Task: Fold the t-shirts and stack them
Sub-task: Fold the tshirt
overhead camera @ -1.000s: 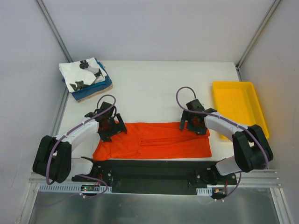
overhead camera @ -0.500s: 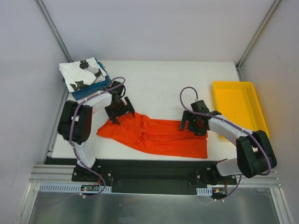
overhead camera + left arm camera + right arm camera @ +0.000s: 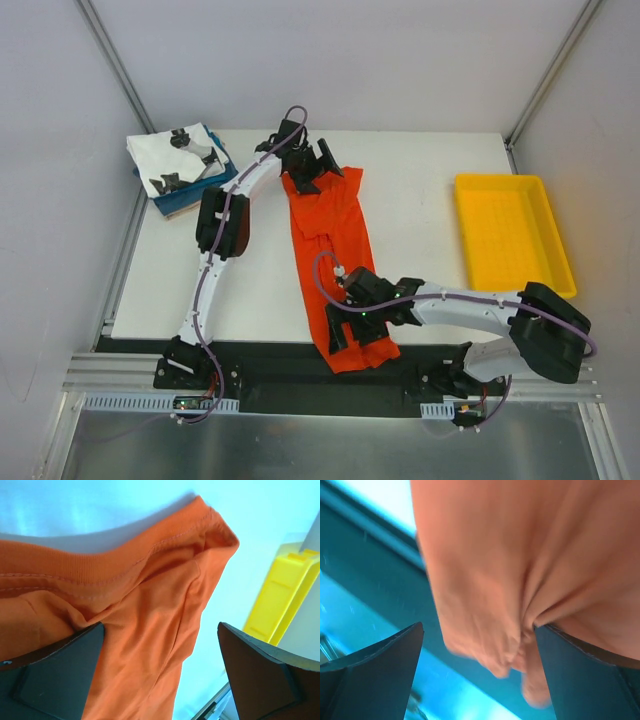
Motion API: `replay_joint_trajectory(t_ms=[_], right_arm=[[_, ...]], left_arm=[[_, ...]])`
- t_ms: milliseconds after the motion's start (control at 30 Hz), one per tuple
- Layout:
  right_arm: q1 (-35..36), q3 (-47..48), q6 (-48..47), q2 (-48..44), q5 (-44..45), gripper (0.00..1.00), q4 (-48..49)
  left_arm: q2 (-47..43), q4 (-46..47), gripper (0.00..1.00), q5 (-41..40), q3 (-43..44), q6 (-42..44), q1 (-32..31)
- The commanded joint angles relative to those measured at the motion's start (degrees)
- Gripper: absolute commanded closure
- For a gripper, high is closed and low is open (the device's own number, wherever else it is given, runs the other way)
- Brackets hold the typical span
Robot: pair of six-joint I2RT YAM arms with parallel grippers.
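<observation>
Overhead view of a white table (image 3: 430,200); the orange tee (image 3: 335,240) is lying in a long crumpled strip from near the middle of the far edge down to the near edge, where its end is hanging over. Your left gripper (image 3: 312,172) is sitting on the strip's far end; its fingers (image 3: 55,675) are standing wide apart, released, with the tee's stitched hem and a fold lying between them and touching the left one. Your right gripper (image 3: 350,325) is sitting on the strip's near end; its fingers (image 3: 370,675) are spread wide too, with bunched cloth between them; you cannot tell whether any cloth is caught. At the far left corner the white tee (image 3: 180,160) is lying folded on the blue tee (image 3: 225,185) and the tan tee (image 3: 185,210); a yellow tray (image 3: 510,235) is resting along the right edge.
</observation>
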Motion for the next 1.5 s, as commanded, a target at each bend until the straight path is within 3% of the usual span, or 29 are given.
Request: replay_joint_trajectory(t_ms=[0,233,367,433,500,567,700,867,1000,1100,1233,1467], right_arm=[[4.9,4.8,-0.6,0.6,-0.3,0.03,-4.7],[4.9,6.5,-2.1,-5.0,3.7,0.03,-7.3],[4.2,8.5,-2.6,-8.1,12.9,0.03,-13.4],[3.3,9.4,-3.0,-8.7,14.3,0.03,-14.3],[2.6,10.8,-3.4,-9.4,15.0,0.03,-14.6],[2.1,12.5,-4.7,-9.7,17.7,0.03,-15.3],[-0.8,15.9,-5.9,-9.5,22.0,0.03,-18.6],[-6.6,19.3,-8.2,-7.4,22.4,0.03,-18.9],[-10.3,23.1,-9.6,-2.8,20.0,0.03,-20.0],[-11.5,25.7,-11.7,1.3,18.8,0.03,-19.8],[-14.5,33.4,-14.5,10.3,16.9,0.03,-20.0],[-19.8,47.4,-17.6,28.5,7.8,0.02,-15.9]], left_arm=[[4.6,-2.5,0.01,1.0,3.8,-1.0,-1.4],[4.7,-2.6,0.01,0.9,6.2,-1.0,-1.4],[7.3,-0.8,0.01,3.1,11.9,-1.8,-1.5],[8.0,1.0,0.01,6.5,13.8,-2.9,-1.5],[6.8,3.1,0.01,15.3,13.9,-1.8,-2.0],[0.7,3.1,0.01,17.6,11.1,2.6,-3.1],[-19.7,3.1,0.01,14.8,-4.6,9.5,-3.8],[-39.0,2.5,0.01,8.6,-21.6,15.4,-3.7],[-57.9,2.0,0.01,-7.4,-43.0,16.2,-3.7],[-68.8,2.1,0.01,-14.1,-57.3,15.4,-3.7],[-78.9,2.1,0.01,-24.3,-71.5,12.6,-3.7],[-88.7,1.0,0.01,-28.0,-88.3,6.5,-3.3]])
